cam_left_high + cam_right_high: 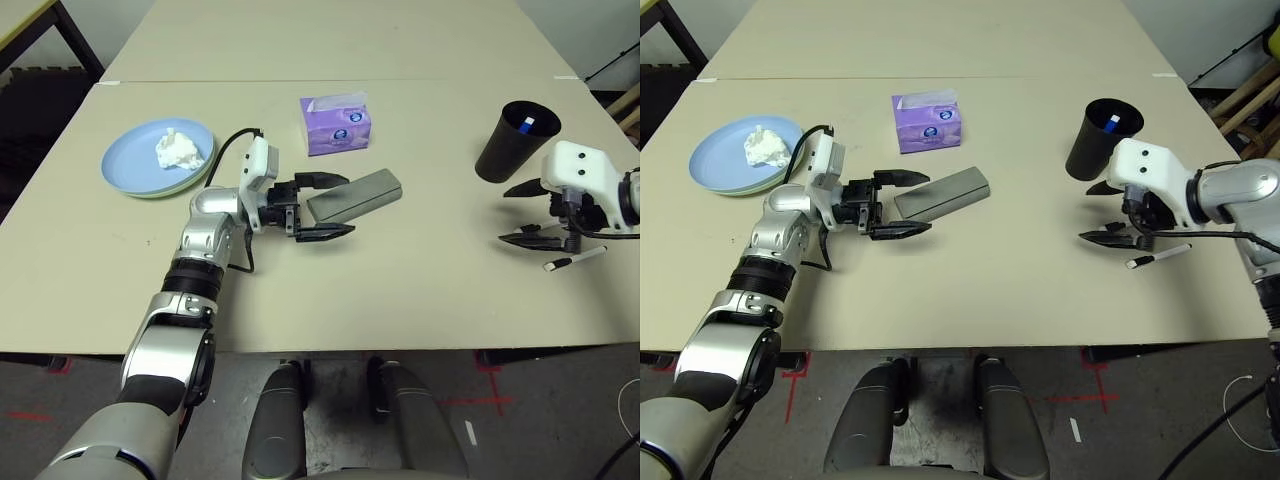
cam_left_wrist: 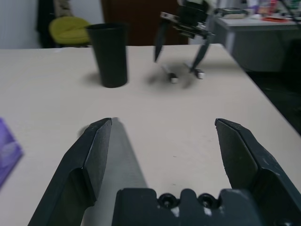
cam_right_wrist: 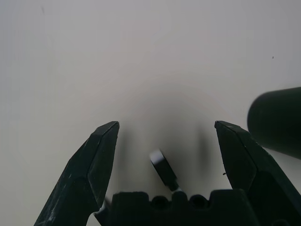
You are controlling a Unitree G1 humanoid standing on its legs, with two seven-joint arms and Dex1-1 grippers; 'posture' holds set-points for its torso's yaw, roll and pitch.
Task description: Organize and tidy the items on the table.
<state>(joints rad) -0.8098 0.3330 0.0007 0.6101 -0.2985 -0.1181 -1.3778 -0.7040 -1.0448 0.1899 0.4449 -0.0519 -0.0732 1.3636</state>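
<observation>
The left gripper [image 1: 336, 206], jaws spread, straddles the near end of the grey case [image 1: 357, 194]. At 10 o'clock, tissue [image 1: 178, 150] rests on stacked plates [image 1: 130, 160].

The smooth beige tabletop [image 1: 400, 300] meets a second beige surface along a seam at its far edge. Near the far left corner sits a light blue round plate [image 1: 135, 160] stacked on a pale green one whose rim shows beneath it, with a crumpled white tissue [image 1: 178, 150] lying in the blue plate. A purple tissue box [image 1: 336, 124] stands toward the far edge, about midway across. Just nearer than the box, a long grey glasses case [image 1: 355, 196] lies closed and slanted on the tabletop. Toward the right edge stands a black cup [image 1: 515, 140] with something blue inside, and nearer than it lies a black-and-white marker [image 1: 575, 260].
</observation>
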